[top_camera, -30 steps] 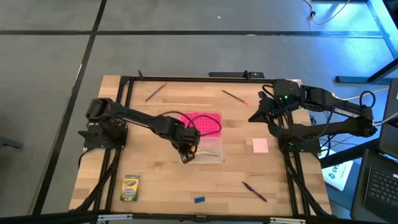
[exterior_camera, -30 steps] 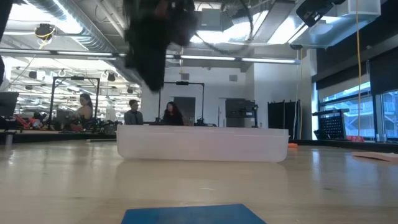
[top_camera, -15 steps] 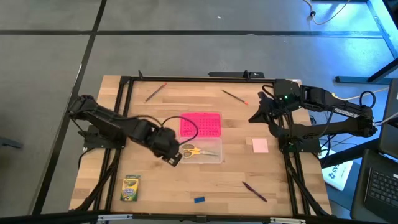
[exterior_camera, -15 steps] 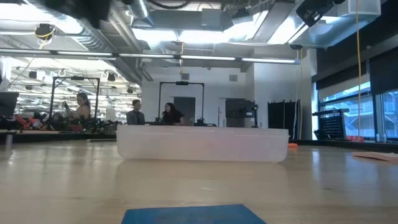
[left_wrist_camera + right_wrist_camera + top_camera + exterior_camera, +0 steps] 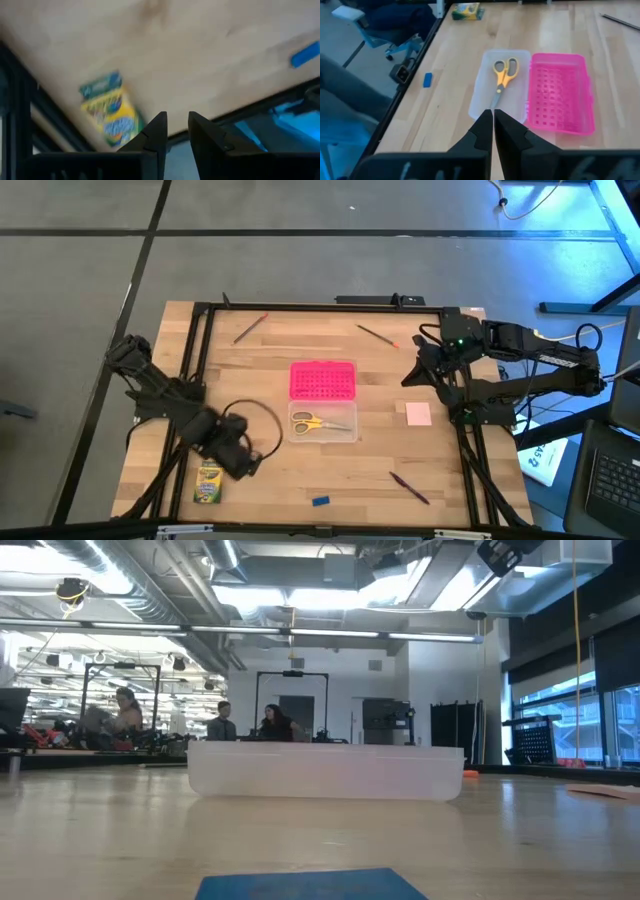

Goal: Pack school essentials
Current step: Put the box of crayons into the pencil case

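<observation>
My left gripper (image 5: 243, 468) (image 5: 176, 120) hovers open, with a narrow gap, over the near left part of the table, just right of the yellow-green crayon box (image 5: 209, 483) (image 5: 107, 112). It holds nothing. The yellow-handled scissors (image 5: 311, 422) (image 5: 504, 74) lie flat inside the clear box (image 5: 323, 424) (image 5: 325, 772). The blue eraser (image 5: 320, 501) (image 5: 310, 885) lies near the near edge. The pale pink pad (image 5: 418, 413) lies flat at the right. My right gripper (image 5: 408, 375) (image 5: 492, 120) waits shut above the table's right side.
The bright pink dotted lid (image 5: 322, 380) (image 5: 562, 92) lies against the clear box's far side. Pencils lie at the far left (image 5: 250, 328), far middle (image 5: 377, 334) and near right (image 5: 409, 487). A black frame (image 5: 200, 360) borders the table. People stand in the room behind.
My left gripper has pulled away from over the clear box, swinging toward the table's near left corner until it is beside the crayon box. It has left the low view. The scissors, hidden under it before, now show lying in the clear box.
</observation>
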Tool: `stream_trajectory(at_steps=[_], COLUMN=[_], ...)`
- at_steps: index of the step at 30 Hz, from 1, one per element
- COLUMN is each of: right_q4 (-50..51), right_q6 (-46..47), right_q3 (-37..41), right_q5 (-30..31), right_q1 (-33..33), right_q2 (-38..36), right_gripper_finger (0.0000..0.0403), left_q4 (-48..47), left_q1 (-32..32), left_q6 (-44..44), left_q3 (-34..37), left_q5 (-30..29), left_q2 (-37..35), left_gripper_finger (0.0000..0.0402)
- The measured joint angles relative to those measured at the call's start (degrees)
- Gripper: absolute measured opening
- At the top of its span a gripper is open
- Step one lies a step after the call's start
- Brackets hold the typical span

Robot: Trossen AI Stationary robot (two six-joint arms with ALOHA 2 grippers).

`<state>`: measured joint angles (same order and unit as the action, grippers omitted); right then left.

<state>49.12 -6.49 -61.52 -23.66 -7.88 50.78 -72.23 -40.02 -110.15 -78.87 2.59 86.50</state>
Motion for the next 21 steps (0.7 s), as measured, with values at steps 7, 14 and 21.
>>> stream_trajectory(at_steps=[7,14,21], right_q4=[-1.0,-2.2,-2.2], right_q6=[0.3,0.3,0.4], right_q3=[0.0,0.0,0.0], right_q5=[1.6,1.6,1.6], right_q1=[2.3,2.6,2.6], right_q2=[0.3,0.5,0.5], right_gripper_finger=[0.0021,0.0021,0.0021], left_q4=[-0.1,2.7,10.1], left_q1=[-9.8,-16.9,-19.2], left_q6=[-14.2,-23.8,-24.2], left_q3=[0.0,3.4,8.5], left_q5=[-0.2,-0.6,-1.7], left_q2=[0.1,0.2,0.2], left_gripper_finger=[0.0063,0.0065,0.0055])
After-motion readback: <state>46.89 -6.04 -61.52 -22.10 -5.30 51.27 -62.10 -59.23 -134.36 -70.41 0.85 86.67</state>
